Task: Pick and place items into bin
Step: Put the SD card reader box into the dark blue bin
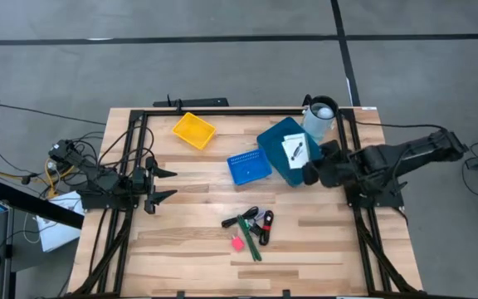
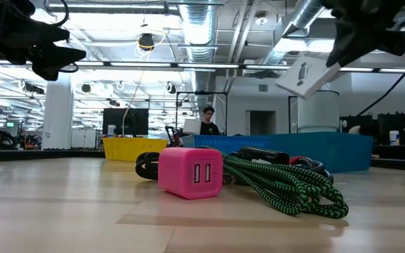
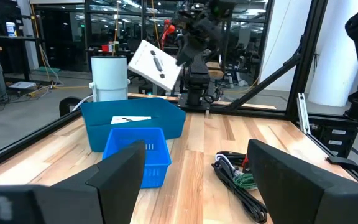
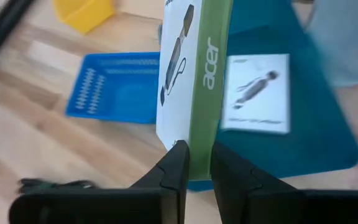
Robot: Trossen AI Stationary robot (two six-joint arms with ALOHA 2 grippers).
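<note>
My right gripper is shut on a flat white box with black print and a green "acer" side, up in the air over the large blue bin. The box also shows tilted in the low view and in the left wrist view. A second white card lies flat on the bin's floor. On the table's near middle lie a pink block, a black-and-green cord and a black piece. My left gripper waits open at the table's left side. My right gripper pinches the white box between its two fingers at the box's end nearest the gripper. One finger is on the printed white face and the other on the opposite face, with the green side between them. The box is lifted clear above the bin and tilted.
A small blue basket stands just left of the bin and a yellow basket sits toward the far left. A white cylinder stands at the bin's far right corner. Black frame rails run along the table's edges. Bare wood lies near the left.
</note>
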